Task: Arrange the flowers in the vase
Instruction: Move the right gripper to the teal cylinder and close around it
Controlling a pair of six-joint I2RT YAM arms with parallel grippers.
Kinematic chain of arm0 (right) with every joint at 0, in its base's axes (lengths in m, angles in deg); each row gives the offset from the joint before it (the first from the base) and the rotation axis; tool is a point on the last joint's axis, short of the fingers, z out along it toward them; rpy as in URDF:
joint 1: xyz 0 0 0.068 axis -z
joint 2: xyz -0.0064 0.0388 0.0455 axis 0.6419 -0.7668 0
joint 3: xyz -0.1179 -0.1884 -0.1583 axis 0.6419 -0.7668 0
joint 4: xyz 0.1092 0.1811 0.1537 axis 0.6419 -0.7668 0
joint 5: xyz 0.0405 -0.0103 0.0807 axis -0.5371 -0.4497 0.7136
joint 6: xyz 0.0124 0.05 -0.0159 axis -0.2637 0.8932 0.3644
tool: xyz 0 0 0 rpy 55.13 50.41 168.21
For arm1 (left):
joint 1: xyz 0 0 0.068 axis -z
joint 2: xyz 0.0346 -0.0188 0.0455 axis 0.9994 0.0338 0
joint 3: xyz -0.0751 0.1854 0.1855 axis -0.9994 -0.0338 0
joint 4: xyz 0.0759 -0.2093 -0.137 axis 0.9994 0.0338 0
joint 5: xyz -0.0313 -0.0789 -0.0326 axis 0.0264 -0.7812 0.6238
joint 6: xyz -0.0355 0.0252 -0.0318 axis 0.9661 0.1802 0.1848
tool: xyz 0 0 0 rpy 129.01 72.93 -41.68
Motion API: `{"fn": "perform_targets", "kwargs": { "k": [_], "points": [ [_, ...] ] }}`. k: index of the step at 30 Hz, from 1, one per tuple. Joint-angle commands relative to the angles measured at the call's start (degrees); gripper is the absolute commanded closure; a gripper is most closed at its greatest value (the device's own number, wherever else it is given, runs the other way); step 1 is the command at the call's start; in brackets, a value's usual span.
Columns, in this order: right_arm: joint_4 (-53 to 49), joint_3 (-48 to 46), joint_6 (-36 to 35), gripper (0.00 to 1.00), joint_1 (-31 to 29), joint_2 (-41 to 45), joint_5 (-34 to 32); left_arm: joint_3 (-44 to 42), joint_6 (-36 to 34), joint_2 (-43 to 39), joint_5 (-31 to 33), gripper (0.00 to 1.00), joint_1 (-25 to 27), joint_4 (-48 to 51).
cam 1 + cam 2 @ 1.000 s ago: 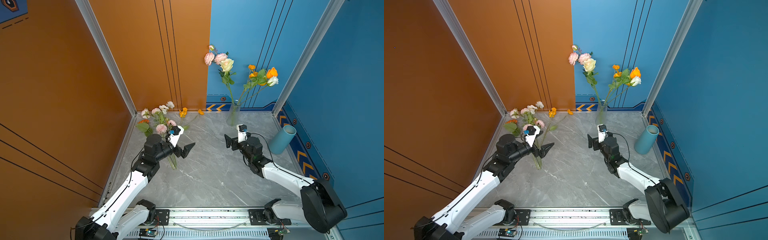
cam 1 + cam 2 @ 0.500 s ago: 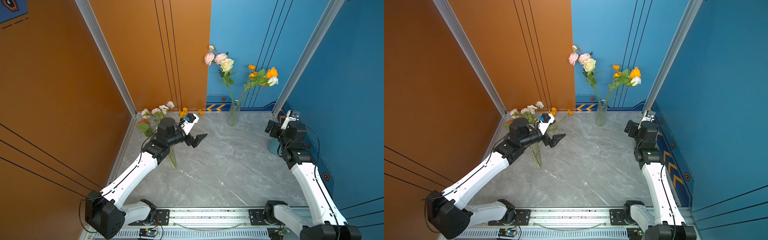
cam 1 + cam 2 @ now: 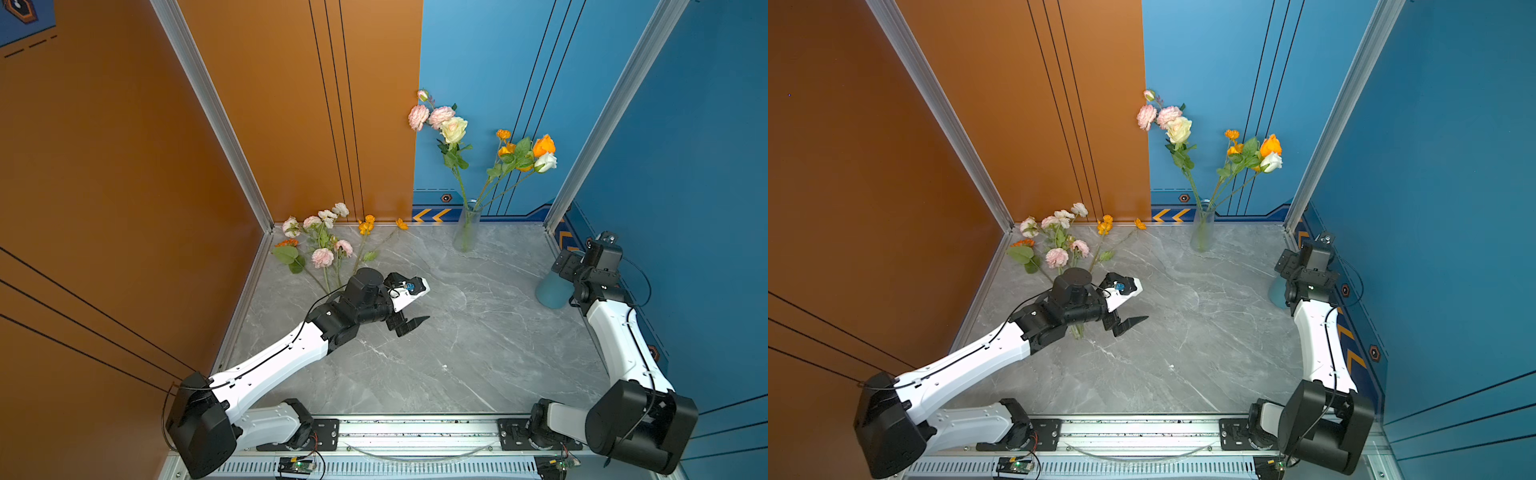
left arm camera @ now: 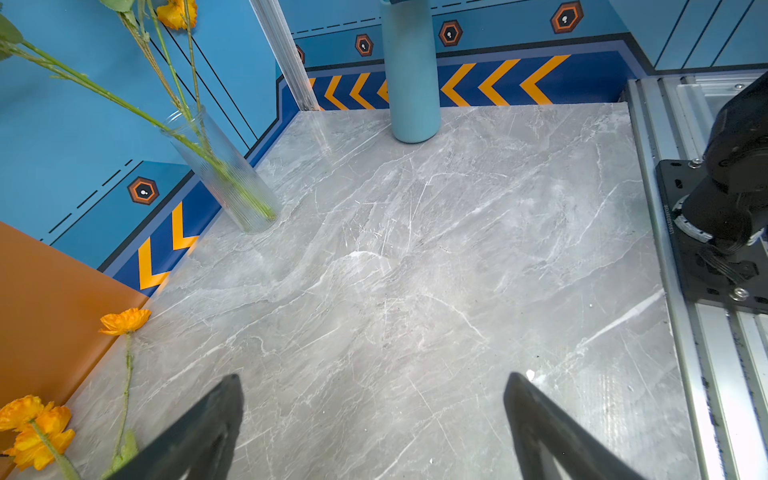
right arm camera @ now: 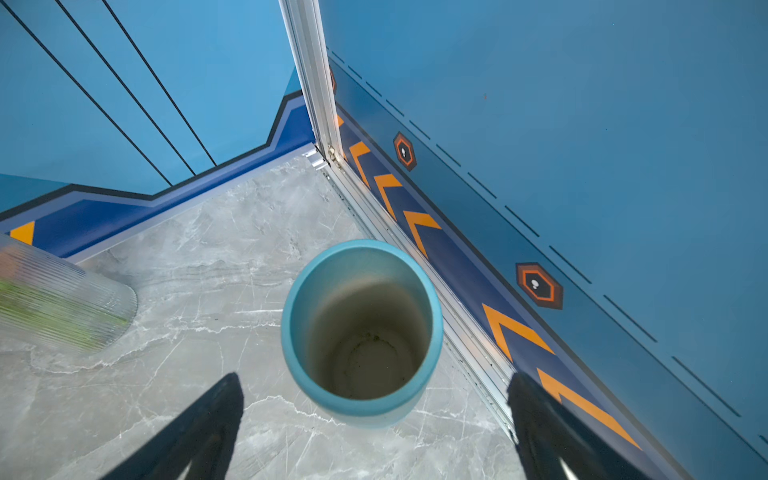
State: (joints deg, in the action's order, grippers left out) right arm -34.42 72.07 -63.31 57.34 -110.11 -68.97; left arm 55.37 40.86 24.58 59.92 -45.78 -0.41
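a few blooms [image 3: 454,129] already stood in the vase [image 3: 467,228], more flowers [image 3: 322,257] lay unplaced on the desk [image 3: 478,332], and both my jaws were open, empty.

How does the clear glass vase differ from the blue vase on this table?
The glass vase is clear and ribbed; the blue vase is opaque and smooth. The glass vase holds flower stems; the blue vase is empty. The glass vase stands by the back wall, the blue vase by the side wall. Both are tall and stand upright on the grey table.
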Motion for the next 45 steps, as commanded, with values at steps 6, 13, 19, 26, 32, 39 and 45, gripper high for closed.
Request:
{"fn": "perform_targets", "kwargs": {
  "k": [6,13,19,26,32,39,45],
  "points": [
    [6.1,3.24,1.35,0.0,2.81,-6.6,2.1,0.93,-0.49,1.24,0.49,0.02,-0.4,-0.11],
    [8.63,3.7,0.12,0.01,1.88,-9.71,0.82,0.77,-0.27,1.51,0.09,0.02,-0.46,-0.29],
    [10.76,3.7,-1.87,0.0,0.56,-11.58,0.07,0.95,-0.04,2.65,-0.79,0.02,-0.54,-0.27],
    [12.03,3.61,-1.98,0.03,0.18,-14.08,-1.07,1.27,-0.02,3.62,-0.89,0.02,-0.56,-0.21],
    [12.49,2.43,-1.51,0.14,0.3,-13.52,-1.14,1.46,-0.02,3.67,-0.78,0.02,-0.53,-0.12],
    [14.25,0.4,-1.94,0.32,-0.5,-10.82,0.17,1.39,-0.26,2.26,-0.26,0.02,-0.58,0.0],
    [20.88,-3.49,-5.15,0.34,-4.83,-6.98,5.02,1.28,-0.4,0.89,-0.09,0.02,-1.19,-0.03]
  ]
}}
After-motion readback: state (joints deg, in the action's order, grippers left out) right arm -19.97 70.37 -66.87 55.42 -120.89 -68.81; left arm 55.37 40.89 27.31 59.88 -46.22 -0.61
